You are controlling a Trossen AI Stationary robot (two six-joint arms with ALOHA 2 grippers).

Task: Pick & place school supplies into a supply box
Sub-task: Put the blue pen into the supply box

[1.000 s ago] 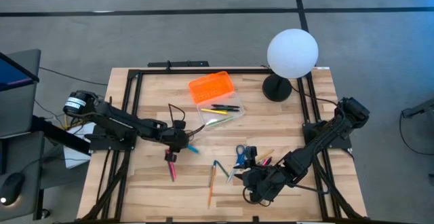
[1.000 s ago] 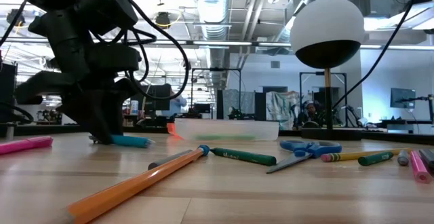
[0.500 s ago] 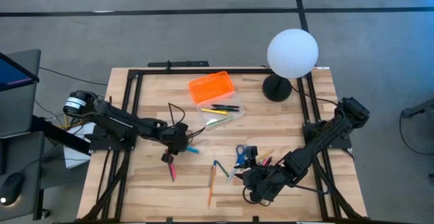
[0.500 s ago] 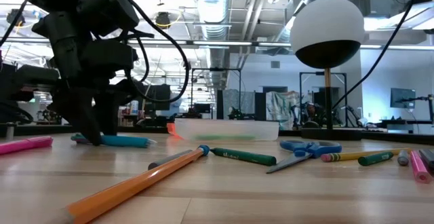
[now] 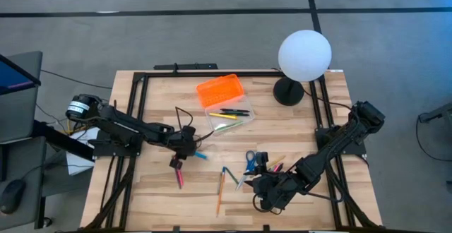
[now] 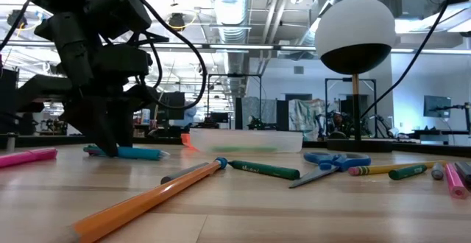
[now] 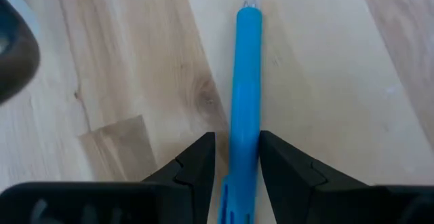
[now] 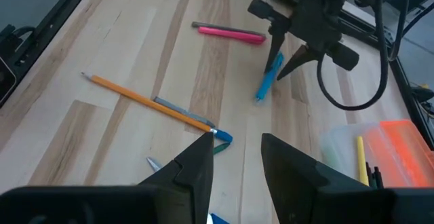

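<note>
I look down on the wooden table (image 5: 155, 190); the white globe lamp (image 5: 304, 54) stands at its far right corner and, seen from table height, looms beside the box. The supply box (image 5: 227, 111) sits at the far middle, its orange lid (image 5: 219, 90) open behind it, with at least three pens inside; through the clear wall I can't count them surely.

My left gripper (image 5: 185, 148) is down on the table near the box, its fingers (image 7: 196, 163) apart on either side of one blue pen (image 7: 247, 95), which lies flat on the wood; whether they touch it I cannot tell. One pink marker (image 5: 179, 176) lies just beside it.

My right gripper (image 5: 260, 188) is held well above the table near the front right, fingers apart, holding nothing. Its arm covers part of the cluster there: one pair of scissors (image 5: 250, 161), and a few small pens I can't separate. One orange pencil (image 5: 219, 190) and a green marker (image 6: 263, 170) lie nearby.
</note>
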